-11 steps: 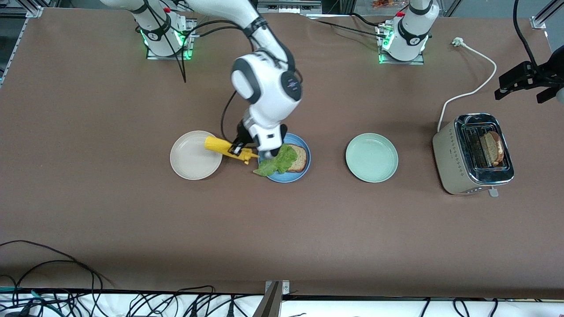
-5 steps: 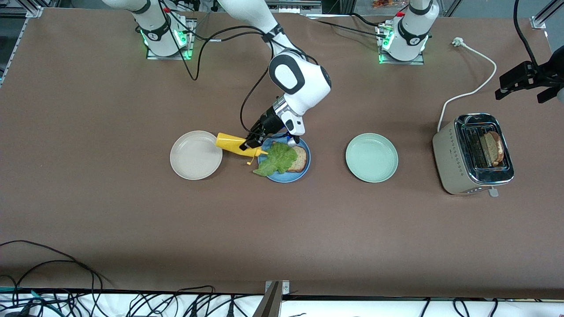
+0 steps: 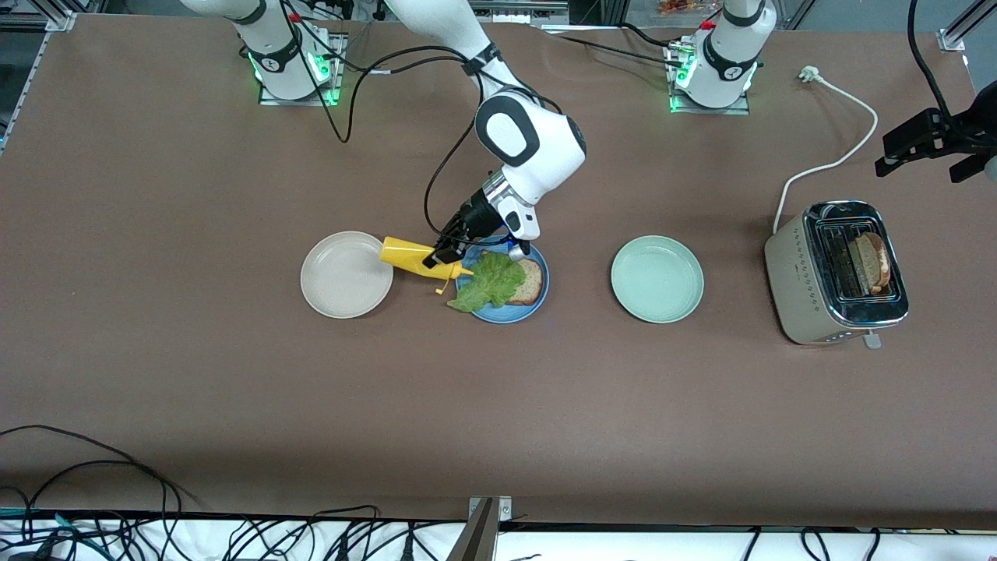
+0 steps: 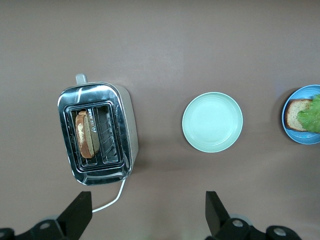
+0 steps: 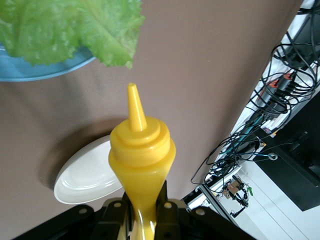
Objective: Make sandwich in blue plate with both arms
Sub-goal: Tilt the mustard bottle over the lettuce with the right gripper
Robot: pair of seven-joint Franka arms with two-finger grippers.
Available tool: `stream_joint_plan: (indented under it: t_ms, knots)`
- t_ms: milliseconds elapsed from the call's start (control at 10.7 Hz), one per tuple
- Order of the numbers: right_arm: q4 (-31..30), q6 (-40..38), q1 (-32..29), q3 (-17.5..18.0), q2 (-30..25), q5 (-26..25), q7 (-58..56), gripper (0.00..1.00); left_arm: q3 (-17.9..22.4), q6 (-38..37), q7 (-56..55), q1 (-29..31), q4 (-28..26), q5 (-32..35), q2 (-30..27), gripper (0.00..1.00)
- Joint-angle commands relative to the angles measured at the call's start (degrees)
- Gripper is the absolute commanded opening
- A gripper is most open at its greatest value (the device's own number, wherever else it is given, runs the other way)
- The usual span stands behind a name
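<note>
three plates sit in a row on the brown table: a beige plate (image 3: 347, 274) toward the right arm's end, the blue plate (image 3: 506, 284) in the middle, a green plate (image 3: 657, 279) toward the left arm's end. on the blue plate lies one bread slice (image 3: 527, 280) with a lettuce leaf (image 3: 489, 284) over it, the leaf hanging over the rim on the side toward the beige plate. second slice (image 3: 870, 262) stands in a slot of the toaster (image 3: 835, 271) at the left arm's end. right gripper (image 3: 442, 252) is over the gap between beige and blue plates, fingers closed tight on a yellow bottle (image 3: 420, 258) held tilted, its nozzle pointing at the lettuce edge; in the right wrist view the bottle body (image 5: 142, 150) is clamped between the fingers. left gripper (image 4: 145, 212) waits high above the toaster end, fingers spread wide, holding nothing
</note>
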Motion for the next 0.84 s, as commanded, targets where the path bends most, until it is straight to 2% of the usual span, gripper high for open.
stream_joint_plan:
  t_ms: [0, 281, 562, 749]
  knots:
    - [0.8, -0.5, 0.2, -1.5, -2.9, 2.0, -1.5, 0.13, -0.3, -0.3, -0.1, -0.1, 1.4, 1.7, 0.5, 1.0]
    - [0.8, 0.1, -4.1, -3.7, -7.9, 12.3, -7.4, 0.13, -0.3, -0.3, -0.1, 0.0, 1.4, 1.7, 1.1, 1.0]
    - [0.8, 2.2, -12.0, -4.0, -11.9, 25.5, -16.8, 0.12, -0.2, -0.3, 0.4, 0.1, 1.4, 1.9, 1.0, 1.0]
    - [0.8, 2.4, -18.4, -4.1, -14.0, 37.2, -24.3, 0.12, -0.1, -0.5, 0.7, 1.1, 0.2, 2.0, 0.7, 1.0]
